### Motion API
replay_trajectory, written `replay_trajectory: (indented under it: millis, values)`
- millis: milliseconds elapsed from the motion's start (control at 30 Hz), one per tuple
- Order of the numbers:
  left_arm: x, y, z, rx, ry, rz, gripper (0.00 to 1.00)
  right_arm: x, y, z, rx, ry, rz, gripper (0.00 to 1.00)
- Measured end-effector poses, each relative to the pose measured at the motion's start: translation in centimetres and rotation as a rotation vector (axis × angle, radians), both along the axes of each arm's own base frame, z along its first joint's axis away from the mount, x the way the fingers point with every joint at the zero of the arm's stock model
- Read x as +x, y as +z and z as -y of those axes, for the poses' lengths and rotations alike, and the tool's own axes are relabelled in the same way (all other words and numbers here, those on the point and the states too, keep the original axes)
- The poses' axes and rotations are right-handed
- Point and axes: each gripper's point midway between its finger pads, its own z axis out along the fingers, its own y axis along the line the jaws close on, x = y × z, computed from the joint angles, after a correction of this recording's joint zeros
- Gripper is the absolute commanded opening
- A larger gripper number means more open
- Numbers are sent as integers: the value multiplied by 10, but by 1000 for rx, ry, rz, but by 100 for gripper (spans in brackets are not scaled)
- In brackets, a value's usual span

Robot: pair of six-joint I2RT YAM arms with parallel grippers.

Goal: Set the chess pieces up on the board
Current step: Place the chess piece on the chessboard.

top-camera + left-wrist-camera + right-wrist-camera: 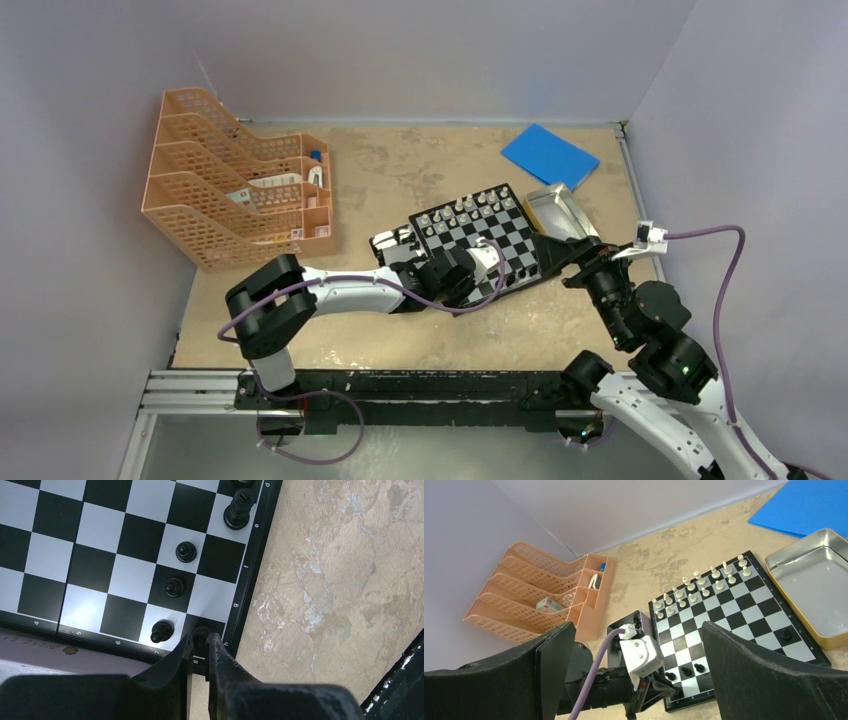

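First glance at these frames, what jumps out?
The left gripper is pinched on a black piece at a near corner of the board, beside three black pawns. White pieces stand in two rows along the far edge, and the right gripper hangs wide open to the board's right.

White pieces point(696, 586) on board point(744, 615), left hand point(671, 690) apparently closed at corner
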Motion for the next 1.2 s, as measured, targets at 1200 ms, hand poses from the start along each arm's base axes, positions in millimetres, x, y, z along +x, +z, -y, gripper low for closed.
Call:
replay_trajectory:
  millis: [1200]
  values:
    - [27, 92, -30, -107, 124, 60, 31, 7, -6, -16, -32, 45, -22, 99]
